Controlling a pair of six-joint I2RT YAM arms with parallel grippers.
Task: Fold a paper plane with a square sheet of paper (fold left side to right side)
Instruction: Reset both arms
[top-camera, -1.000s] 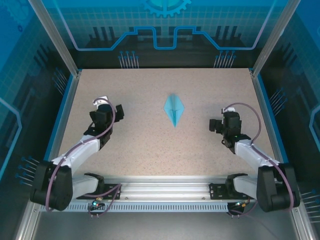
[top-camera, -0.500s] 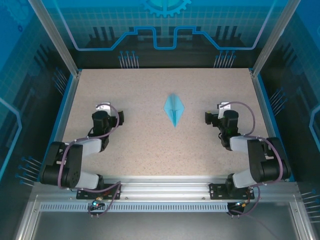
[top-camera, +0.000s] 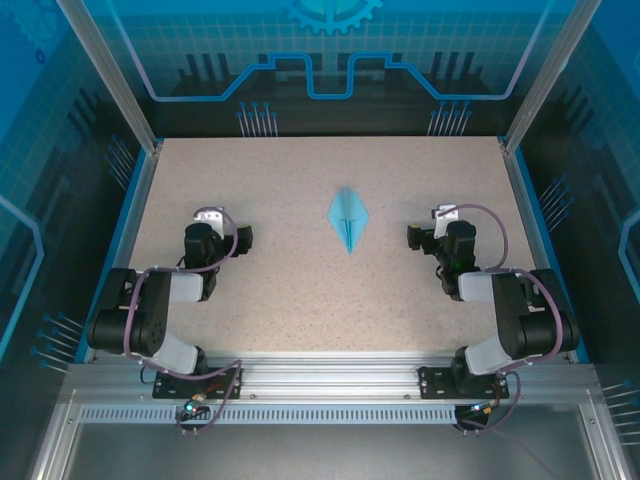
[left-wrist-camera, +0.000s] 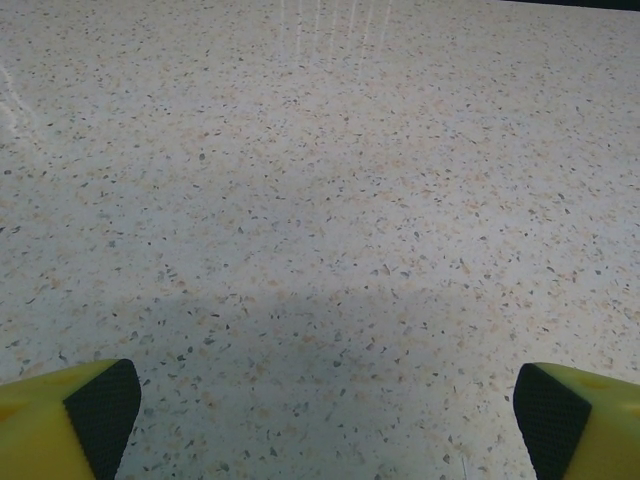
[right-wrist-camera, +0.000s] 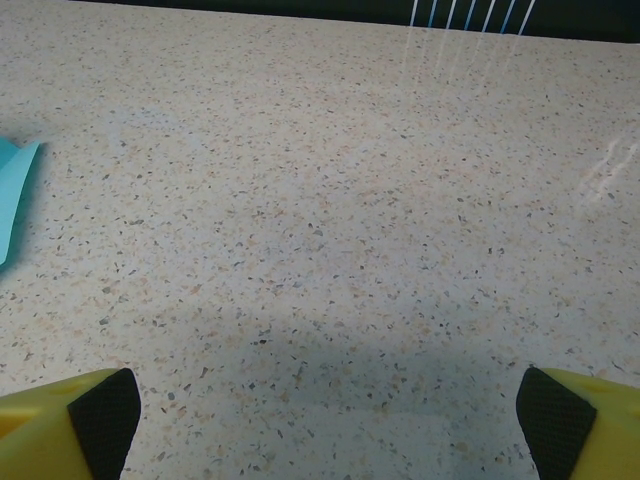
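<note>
- Claws first: how do they stand?
- Left claw (top-camera: 243, 238) and right claw (top-camera: 413, 236) both gape wide, with nothing between the jaws. Each wrist view has yellow fingers (left-wrist-camera: 40, 420) with black pads (right-wrist-camera: 100, 415) at its bottom corners and bare table between them.
- Where is the plane?
- It lies flat on the table (top-camera: 300, 290), about mid-width and a little toward the far side. The plane (top-camera: 348, 218) sits between the two claws, well apart from both. One blue edge of the plane (right-wrist-camera: 12, 195) peeks in at the left of the right wrist view.
- Why that layout?
- My guess is that the folding is done. The arms are tucked low near their bases, one on each side, so the paper lies free and in plain sight.
- Materials and shapes?
- The plane is thin light-blue paper in a narrow kite shape. It has a centre crease, and its long sharp tip points toward the near edge. The table is beige and speckled like stone, smooth enough to catch faint streaks of light. The pads look matte and rubbery, and the fingers look like hard glossy plastic.
</note>
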